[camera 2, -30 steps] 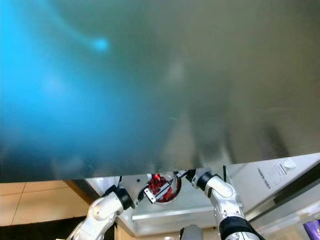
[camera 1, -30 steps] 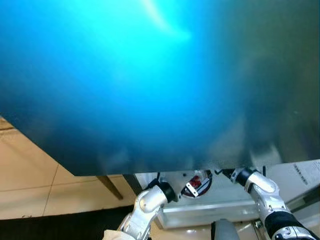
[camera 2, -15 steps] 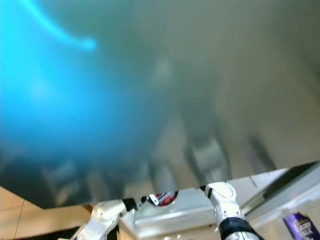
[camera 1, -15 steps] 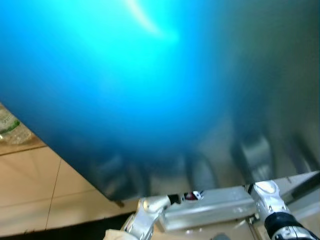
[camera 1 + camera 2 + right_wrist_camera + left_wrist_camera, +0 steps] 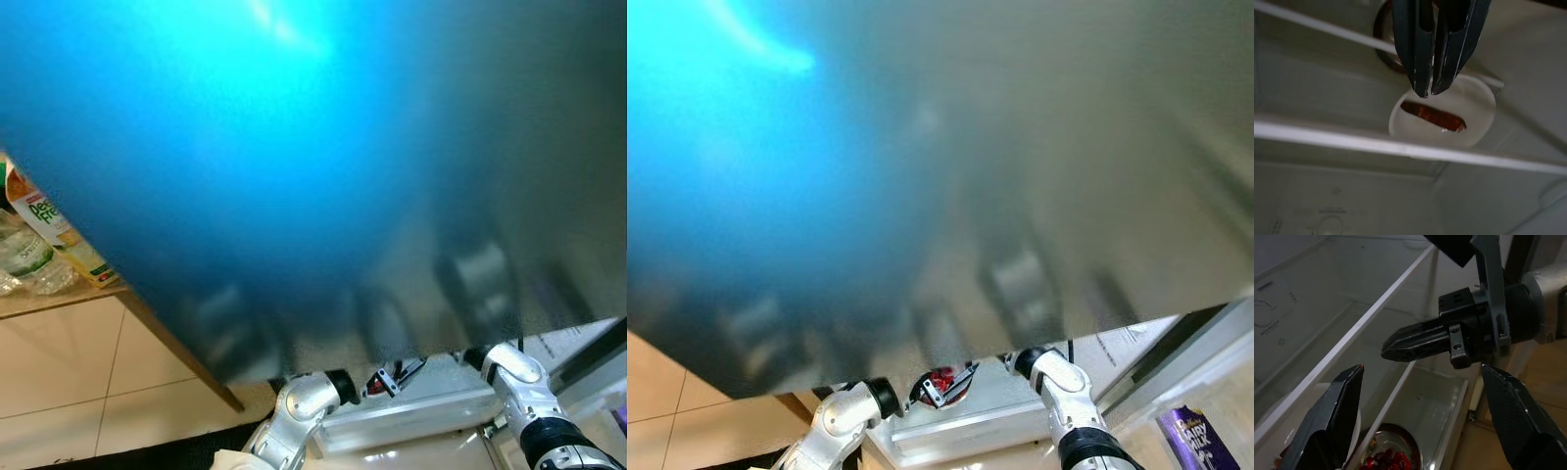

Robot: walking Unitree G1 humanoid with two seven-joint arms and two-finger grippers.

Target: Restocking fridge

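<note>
Both arms reaching forward to 12 o'clock. Left gripper (image 5: 1420,396) spread wide. Right gripper (image 5: 1430,90) pinched together, tips touching, holding nothing, ahead of the left.

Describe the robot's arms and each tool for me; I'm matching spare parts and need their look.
Both arms are silver with rounded casings, black joint rings and a thin black cable. The left tool has two long, tapering black fingers with a woven, carbon-like texture. The right tool has two slim, dark, glossy fingers ending in points, fixed to a black block-shaped mount.
</note>
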